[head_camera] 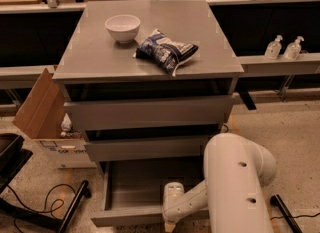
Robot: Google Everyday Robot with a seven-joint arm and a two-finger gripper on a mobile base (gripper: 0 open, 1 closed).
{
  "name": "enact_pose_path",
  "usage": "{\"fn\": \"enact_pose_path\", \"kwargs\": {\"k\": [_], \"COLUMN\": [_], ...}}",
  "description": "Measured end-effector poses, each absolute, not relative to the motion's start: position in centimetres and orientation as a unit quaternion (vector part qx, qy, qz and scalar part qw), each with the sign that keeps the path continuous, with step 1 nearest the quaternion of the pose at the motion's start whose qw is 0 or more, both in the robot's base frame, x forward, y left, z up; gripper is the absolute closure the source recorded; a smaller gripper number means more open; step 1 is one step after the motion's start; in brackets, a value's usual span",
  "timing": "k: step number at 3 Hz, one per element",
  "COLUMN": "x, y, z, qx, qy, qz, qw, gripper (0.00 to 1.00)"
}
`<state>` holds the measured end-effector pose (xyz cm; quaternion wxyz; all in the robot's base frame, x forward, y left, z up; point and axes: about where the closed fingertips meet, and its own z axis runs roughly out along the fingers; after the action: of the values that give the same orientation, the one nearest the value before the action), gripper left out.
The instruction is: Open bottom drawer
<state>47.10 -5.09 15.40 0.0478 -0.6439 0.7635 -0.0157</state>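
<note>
The grey cabinet has three drawers. Its bottom drawer is pulled out toward me, showing a plain, empty grey inside, and its flat front lies near the lower edge of the view. My white arm reaches in from the lower right. The gripper is down at the drawer's front edge, right of its middle, mostly hidden behind the wrist. The two drawers above stand slightly ajar.
A white bowl and a dark blue snack bag lie on the cabinet top. An open cardboard box stands at the left, with a black stand and cables on the floor. Two pump bottles sit on the right ledge.
</note>
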Motion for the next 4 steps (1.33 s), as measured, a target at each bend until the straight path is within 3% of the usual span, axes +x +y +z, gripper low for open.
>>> {"fn": "enact_pose_path", "kwargs": {"k": [1,2,4], "x": [47.1,47.2,48.0], "y": [-5.1,-5.9,-9.2], "z": [15.4,17.5,27.0], "qx": [-0.644,-0.634,-0.611], "qy": [0.763,0.772,0.783], "qz": [-0.015,-0.030,-0.102], "qw": [0.047,0.042,0.056], "gripper": [0.00,0.18,0.65]}}
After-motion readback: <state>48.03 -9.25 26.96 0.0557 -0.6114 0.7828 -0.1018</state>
